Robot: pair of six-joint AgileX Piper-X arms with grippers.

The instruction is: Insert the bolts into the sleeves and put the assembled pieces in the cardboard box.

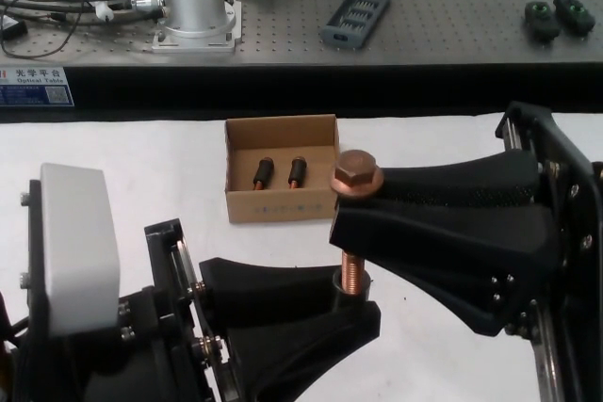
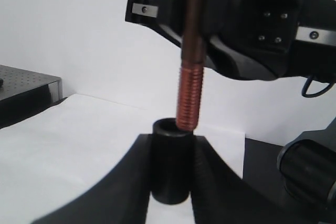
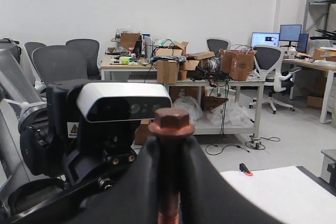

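Bolt (image 1: 356,176) stands head-up, clamped in the right gripper (image 1: 350,223), its threaded tip just at the mouth of the black sleeve (image 2: 170,163), which the left gripper (image 2: 170,192) pinches upright. Behind them the cardboard box (image 1: 279,206) on the white sheet (image 1: 113,143) holds two assembled pieces (image 1: 264,172) lying side by side.

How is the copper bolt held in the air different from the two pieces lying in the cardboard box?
The held bolt stands upright in the right tool; the two pieces lie flat, side by side, in the box. The held bolt's thread is bare, its tip at the mouth of the black sleeve in the left tool; each boxed piece already wears a dark sleeve. All show copper-coloured metal.
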